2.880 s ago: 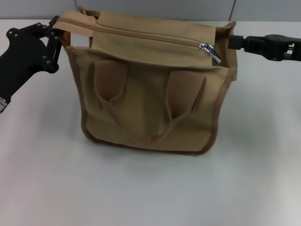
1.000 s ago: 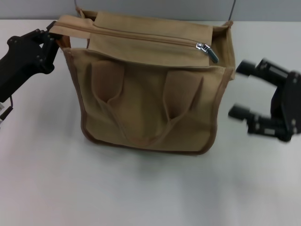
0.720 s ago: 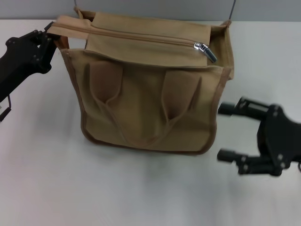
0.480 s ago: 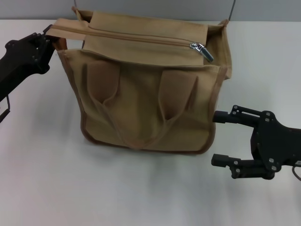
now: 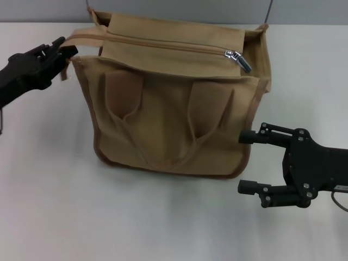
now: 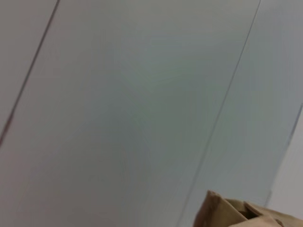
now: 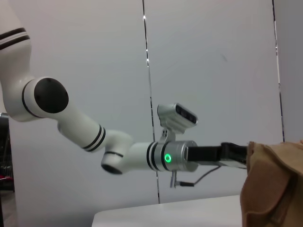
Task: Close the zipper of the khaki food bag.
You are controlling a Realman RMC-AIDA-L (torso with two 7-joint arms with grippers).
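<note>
Pale grey panelled wall (image 5: pixel 179 11) backs a plain white tabletop (image 5: pixel 163 217), and on that surface, toward its far middle, stands the boxy khaki canvas food bag (image 5: pixel 168 125) with darker brown edge trim, upright, its pocketed front and two looped fabric handles facing the head camera. Along the bag's top fabric panel runs the long tan zipper track (image 5: pixel 163 44), reaching from the left corner across to the right, where the small silver metal pull tab (image 5: pixel 240 58) lies tilted near the bag's right end. The tan strip at the zipper's left end juts out past the bag's left corner.

At that protruding strip sits the black left gripper (image 5: pixel 64 50), its fingertips against the strip's end; whether they actually pinch the fabric cannot be told. From the left wrist camera only a folded tan corner of the bag shows against the wall.

Low on the right, the black right gripper (image 5: pixel 247 162) rests beside the bag's lower right corner, its two fingers (image 5: pixel 255 136) spread wide apart and holding nothing, the upper one just next to the bag's brown-trimmed side edge. Its wrist camera looks past the bag's end toward the white left arm (image 7: pixel 94 137).
</note>
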